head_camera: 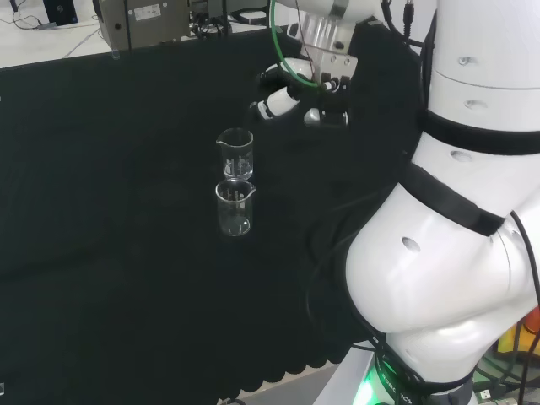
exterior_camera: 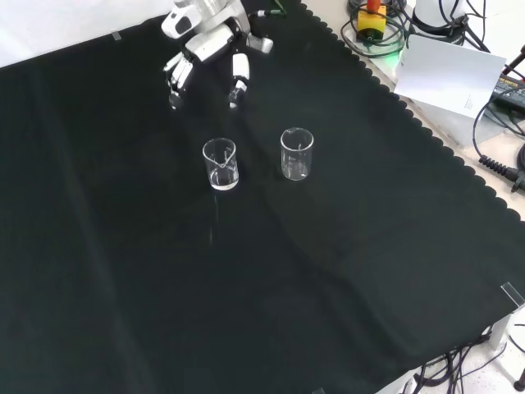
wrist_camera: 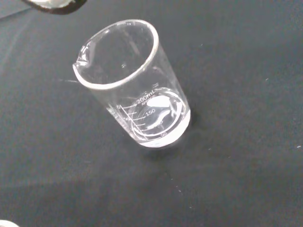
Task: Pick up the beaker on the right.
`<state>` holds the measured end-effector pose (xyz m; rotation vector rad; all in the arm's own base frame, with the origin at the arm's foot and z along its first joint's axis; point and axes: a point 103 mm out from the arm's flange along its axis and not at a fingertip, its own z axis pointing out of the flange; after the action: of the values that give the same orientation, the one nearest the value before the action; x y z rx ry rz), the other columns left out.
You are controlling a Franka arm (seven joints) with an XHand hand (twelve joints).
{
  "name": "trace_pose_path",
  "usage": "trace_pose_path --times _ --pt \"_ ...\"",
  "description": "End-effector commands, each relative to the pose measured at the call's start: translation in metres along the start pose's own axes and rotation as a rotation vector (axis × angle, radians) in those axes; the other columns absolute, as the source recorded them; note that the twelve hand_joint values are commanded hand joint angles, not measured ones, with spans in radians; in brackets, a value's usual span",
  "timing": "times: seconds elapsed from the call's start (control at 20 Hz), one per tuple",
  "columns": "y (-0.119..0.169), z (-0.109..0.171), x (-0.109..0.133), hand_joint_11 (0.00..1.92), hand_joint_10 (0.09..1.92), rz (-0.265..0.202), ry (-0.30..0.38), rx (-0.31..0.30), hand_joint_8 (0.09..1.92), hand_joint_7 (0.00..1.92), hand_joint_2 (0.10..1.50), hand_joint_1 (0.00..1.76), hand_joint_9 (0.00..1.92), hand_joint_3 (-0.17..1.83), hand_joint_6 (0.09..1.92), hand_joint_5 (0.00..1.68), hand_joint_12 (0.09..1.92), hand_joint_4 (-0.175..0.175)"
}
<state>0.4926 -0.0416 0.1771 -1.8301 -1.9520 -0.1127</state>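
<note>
two beakers: clear glass, upright on the black cloth [exterior_camera: 369,271], the left one in front view holding a little clear liquid, near each other but apart
target beaker [exterior_camera: 296,153]: left one in front view, graduated, spouted
other beaker [exterior_camera: 221,164]: right of it
hand [exterior_camera: 205,53]: above and behind both, fingers spread, empty, poised to reach

Your bench [exterior_camera: 123,271] lies under a black cloth [head_camera: 101,211] with a scalloped hem, which you see along its right edge in the front view. Beyond the hand, in the head view, a grey metal box [head_camera: 152,21] sits on a pale floor with loose cables [head_camera: 29,17]. To the hand's right in the front view you have a white board [exterior_camera: 447,78], more black cables [exterior_camera: 500,148] and a yellow and red device [exterior_camera: 373,18].
</note>
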Motion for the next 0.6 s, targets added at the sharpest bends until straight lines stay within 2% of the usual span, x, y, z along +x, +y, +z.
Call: trace_pose_path --times 0.05,0.25,0.35,0.6 --pt "0.029 0.044 0.004 0.00 0.58 -0.122 0.096 0.007 0.62 0.21 0.64 0.73 0.31 0.51 0.09 0.40 1.37 -0.017" --pt "0.029 0.054 0.000 0.00 0.59 -0.154 0.085 -0.021 0.62 0.21 0.62 0.78 0.31 0.51 0.09 0.38 1.35 -0.015" --pt "0.031 0.058 -0.002 0.00 0.60 -0.174 0.098 -0.006 0.63 0.26 0.61 0.83 0.35 0.52 0.09 0.39 1.37 -0.014" --pt "0.033 0.066 -0.005 0.00 0.59 -0.223 0.127 0.019 0.63 0.24 0.60 0.90 0.32 0.54 0.09 0.38 1.35 -0.009"
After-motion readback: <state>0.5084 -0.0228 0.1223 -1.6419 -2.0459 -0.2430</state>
